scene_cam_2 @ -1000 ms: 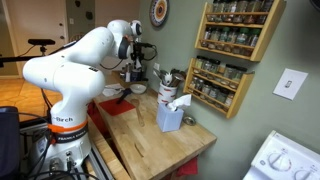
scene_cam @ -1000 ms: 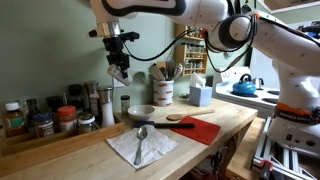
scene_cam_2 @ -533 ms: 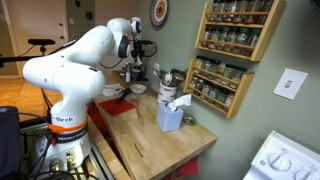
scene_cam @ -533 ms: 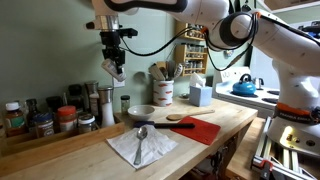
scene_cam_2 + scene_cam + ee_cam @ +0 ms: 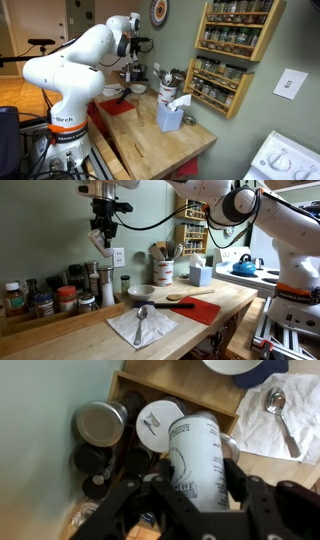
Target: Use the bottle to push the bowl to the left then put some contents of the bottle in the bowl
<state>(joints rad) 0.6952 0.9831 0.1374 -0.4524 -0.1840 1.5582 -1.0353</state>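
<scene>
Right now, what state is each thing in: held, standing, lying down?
pincer: shut on the bottle, high above the counter.
bottle: gripped between the pincer's fingers, off the counter.
bowl: upright on the counter, untouched.
metal spoon: lying on the napkin.
napkin: spread on the counter, crumpled.
wooden spoon: lying on the counter beside the red cloth.
utensil crock: upright, holding utensils.
</scene>
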